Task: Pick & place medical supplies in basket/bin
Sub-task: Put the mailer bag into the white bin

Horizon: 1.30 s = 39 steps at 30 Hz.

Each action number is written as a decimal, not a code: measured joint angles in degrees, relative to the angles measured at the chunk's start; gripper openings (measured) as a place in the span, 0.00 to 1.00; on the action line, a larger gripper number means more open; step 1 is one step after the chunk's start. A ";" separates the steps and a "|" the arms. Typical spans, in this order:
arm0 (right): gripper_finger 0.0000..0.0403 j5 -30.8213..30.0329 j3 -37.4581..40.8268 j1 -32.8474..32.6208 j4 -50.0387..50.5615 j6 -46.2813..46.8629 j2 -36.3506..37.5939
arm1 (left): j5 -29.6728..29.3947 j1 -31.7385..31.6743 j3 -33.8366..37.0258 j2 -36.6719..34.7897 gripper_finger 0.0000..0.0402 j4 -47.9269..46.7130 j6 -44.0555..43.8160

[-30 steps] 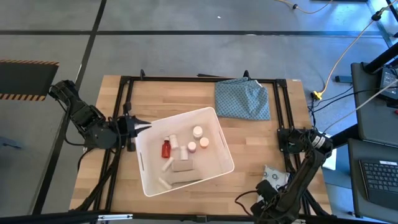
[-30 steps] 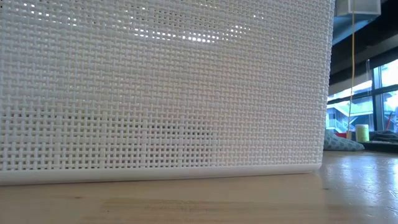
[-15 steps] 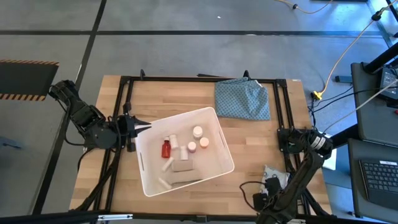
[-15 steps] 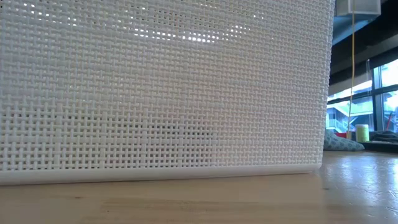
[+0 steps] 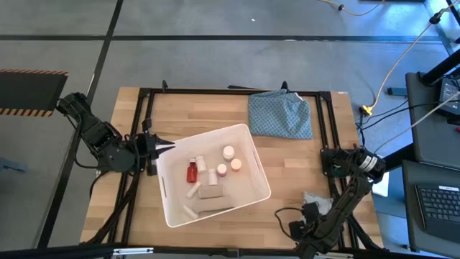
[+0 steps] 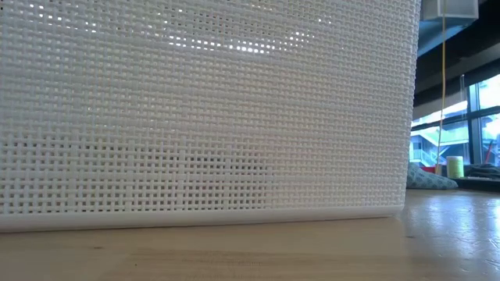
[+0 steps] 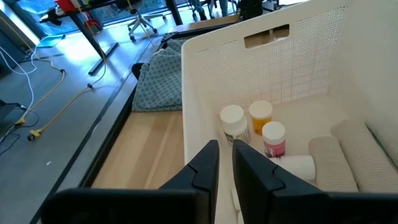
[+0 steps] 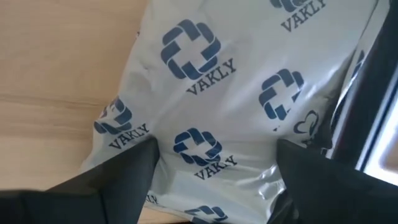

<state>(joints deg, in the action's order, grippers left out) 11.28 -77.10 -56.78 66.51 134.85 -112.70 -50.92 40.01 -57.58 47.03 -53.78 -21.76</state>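
Now R hand [image 8: 214,168] spread over packet [image 8: 230,106].

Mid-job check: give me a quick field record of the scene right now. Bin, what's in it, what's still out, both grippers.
bin: white tub, mid-table, angled
in bin: red bottle, white bottles, tubes, flat pack
still out: printed packet on the table near the right front edge
left gripper: shut, empty, above the tub's left side
right gripper: open, fingers straddling the packet, not closed on it
cloth: blue-green, far side of table, untouched
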 joint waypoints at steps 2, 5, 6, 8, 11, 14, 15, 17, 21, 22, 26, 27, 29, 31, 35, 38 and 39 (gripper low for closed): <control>0.82 -2.65 0.02 0.00 -0.36 -0.37 0.11 | 0.00 0.01 0.00 0.00 0.10 0.00 0.00; 0.82 -6.14 0.02 0.62 -1.06 -0.66 0.05 | 0.00 0.02 0.00 0.00 0.11 0.00 -0.01; 0.82 -7.05 0.02 0.79 -1.06 -0.92 0.04 | 0.00 0.01 0.00 0.00 0.10 0.00 -0.01; 0.82 -9.17 0.02 1.00 -1.17 -1.62 0.04 | 0.00 0.00 0.00 0.00 0.10 0.00 -0.02; 0.82 -12.04 0.04 1.49 -1.24 -3.35 0.00 | 0.00 0.00 0.00 0.00 0.10 0.00 -0.02; 0.82 -15.79 0.07 2.38 -1.50 -5.91 -0.07 | 0.00 0.00 0.00 0.00 0.10 0.00 -0.08; 0.82 -16.97 0.07 2.63 -1.63 -6.62 -0.07 | 0.00 0.00 0.00 0.00 0.10 0.00 -0.18; 0.82 -19.22 0.08 3.25 -1.78 -8.96 -0.08 | 0.00 0.00 0.00 0.00 0.10 0.00 -0.20; 0.82 -23.19 0.14 5.18 -2.19 -12.92 -0.18 | 0.00 0.00 0.00 0.01 0.10 0.00 -0.20; 0.82 -23.92 0.14 5.66 -2.33 -14.01 -0.18 | 0.00 0.00 0.00 0.00 0.10 0.00 -0.20; 0.82 -27.29 0.15 7.90 -2.72 -18.36 -0.22 | 0.00 0.02 0.00 0.00 0.09 0.00 -0.20; 0.82 -28.27 0.15 8.50 -2.77 -19.70 -0.24 | 0.00 0.00 0.00 0.00 0.09 0.00 -0.18; 0.82 -29.75 0.22 9.72 -2.91 -21.69 -0.29 | 0.00 0.00 0.00 0.00 0.10 0.00 -0.15; 0.82 -30.10 0.24 10.80 -3.02 -24.02 -0.31 | 0.00 0.00 0.00 0.00 0.10 0.00 -0.15; 0.82 -29.86 0.17 12.22 -2.76 -27.22 -0.32 | 0.00 0.01 0.00 0.00 0.11 0.00 -0.11; 0.82 -29.09 -1.48 12.46 0.28 -27.14 -0.69 | 0.00 0.00 0.00 0.00 0.11 0.00 -0.08; 0.82 -28.64 -2.32 12.46 1.56 -27.10 -0.77 | 0.00 0.02 0.00 0.00 0.10 0.00 -0.05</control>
<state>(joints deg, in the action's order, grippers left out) -17.36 -79.43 -44.31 68.07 107.74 -113.47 -50.92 40.03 -57.58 47.03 -53.78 -21.81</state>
